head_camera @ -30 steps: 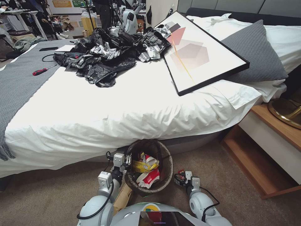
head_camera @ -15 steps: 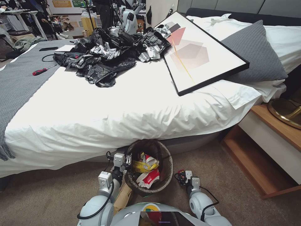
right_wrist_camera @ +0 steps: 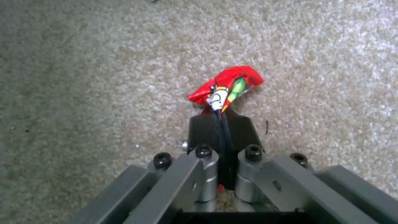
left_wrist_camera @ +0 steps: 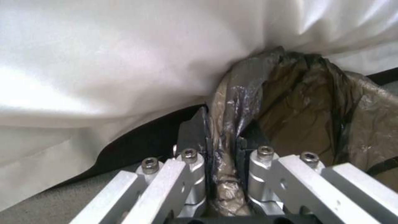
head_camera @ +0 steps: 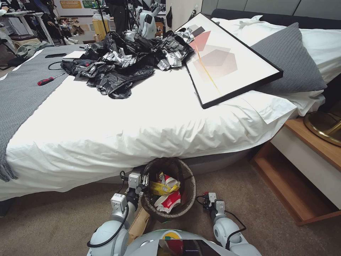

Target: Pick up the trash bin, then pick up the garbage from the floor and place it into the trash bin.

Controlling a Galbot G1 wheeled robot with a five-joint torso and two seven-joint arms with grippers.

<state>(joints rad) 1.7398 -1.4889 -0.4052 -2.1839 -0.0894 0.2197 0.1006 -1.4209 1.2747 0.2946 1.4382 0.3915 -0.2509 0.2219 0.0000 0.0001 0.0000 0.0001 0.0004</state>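
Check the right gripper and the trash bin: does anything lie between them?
In the head view only bare carpet separates the right gripper, shut on a red wrapper, from the trash bin.

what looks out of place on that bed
A heap of black and silver plastic sheeting sprawls over the white sheet, a red-handled screwdriver lies on the grey throw, and a framed picture lies askew, propped on the grey pillow.

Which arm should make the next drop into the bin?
Right, probably. The right gripper is shut on a red wrapper over the carpet, just beside the trash bin. The left gripper is clamped on the bin's bag-lined rim, holding it.
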